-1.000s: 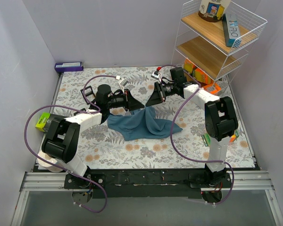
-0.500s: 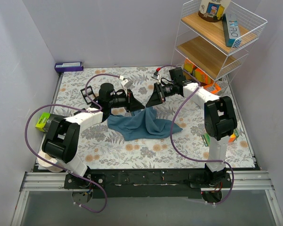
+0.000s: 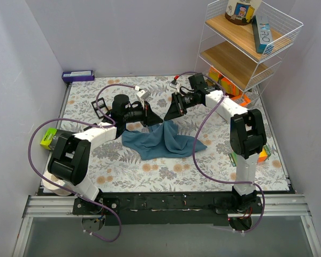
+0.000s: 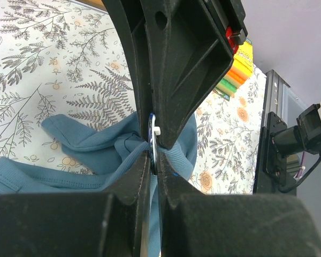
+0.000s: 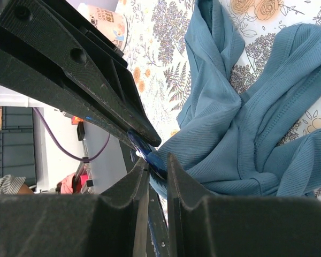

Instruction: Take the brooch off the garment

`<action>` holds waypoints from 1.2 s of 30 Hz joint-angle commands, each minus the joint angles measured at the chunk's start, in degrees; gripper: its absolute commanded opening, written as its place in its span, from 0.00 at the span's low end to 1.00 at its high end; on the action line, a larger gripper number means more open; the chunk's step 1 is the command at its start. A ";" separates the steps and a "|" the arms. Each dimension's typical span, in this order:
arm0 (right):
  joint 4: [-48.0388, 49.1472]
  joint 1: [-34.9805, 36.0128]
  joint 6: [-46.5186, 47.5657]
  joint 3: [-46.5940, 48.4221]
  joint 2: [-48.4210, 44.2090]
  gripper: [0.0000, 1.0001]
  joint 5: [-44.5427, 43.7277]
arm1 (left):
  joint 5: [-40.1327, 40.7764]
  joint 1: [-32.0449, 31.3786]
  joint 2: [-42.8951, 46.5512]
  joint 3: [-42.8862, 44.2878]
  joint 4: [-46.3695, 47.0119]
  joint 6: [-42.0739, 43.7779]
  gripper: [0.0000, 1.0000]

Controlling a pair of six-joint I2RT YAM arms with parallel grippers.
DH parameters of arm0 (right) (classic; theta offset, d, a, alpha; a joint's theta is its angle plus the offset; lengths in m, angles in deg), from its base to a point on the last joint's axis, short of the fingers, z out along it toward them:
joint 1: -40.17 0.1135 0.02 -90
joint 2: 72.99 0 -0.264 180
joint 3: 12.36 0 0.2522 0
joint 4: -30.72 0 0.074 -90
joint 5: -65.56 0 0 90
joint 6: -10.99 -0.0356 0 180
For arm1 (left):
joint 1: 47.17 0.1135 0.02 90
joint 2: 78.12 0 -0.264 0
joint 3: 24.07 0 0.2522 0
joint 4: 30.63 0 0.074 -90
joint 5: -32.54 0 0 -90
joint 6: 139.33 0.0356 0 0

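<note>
The teal garment (image 3: 160, 142) lies mid-table, one fold pulled up into a peak where both grippers meet. My left gripper (image 3: 157, 121) comes from the left and my right gripper (image 3: 170, 114) from the right. In the left wrist view the brooch (image 4: 153, 140) stands edge-on as a thin disc with a small white stud, pinched between my shut left fingers (image 4: 132, 176), with cloth (image 4: 96, 152) on both sides. In the right wrist view my right gripper (image 5: 156, 160) is shut on the bunched garment (image 5: 241, 134) with the brooch's (image 5: 148, 154) lower edge in the pinch.
A wire shelf (image 3: 246, 48) stands at the back right with coloured boxes (image 3: 224, 83) under it. A purple box (image 3: 78, 75) lies at the back left, a green object (image 3: 48, 138) and a white roll (image 3: 51, 184) at the left edge. Purple cables loop over the mat.
My right wrist has shifted slightly back and to the left. The left wrist has edged a little towards it. Both stay pinched at the raised fold of the shirt.
</note>
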 commanded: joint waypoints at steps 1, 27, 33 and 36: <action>4.62 3.24 -0.93 2.52 3.15 0.09 -4.39 | -10.59 -5.58 2.29 3.30 6.36 0.28 0.00; -0.04 -1.68 16.14 -0.63 -7.13 0.50 12.33 | -7.17 -1.89 3.34 -4.96 19.34 -16.23 0.00; 22.95 -2.04 -5.20 -12.41 -9.95 0.54 13.03 | -2.43 -1.28 3.34 -8.12 24.73 -26.26 0.00; 22.73 -1.60 -6.28 -12.07 -9.42 0.54 11.11 | -0.32 0.30 3.26 -9.53 27.00 -31.70 0.00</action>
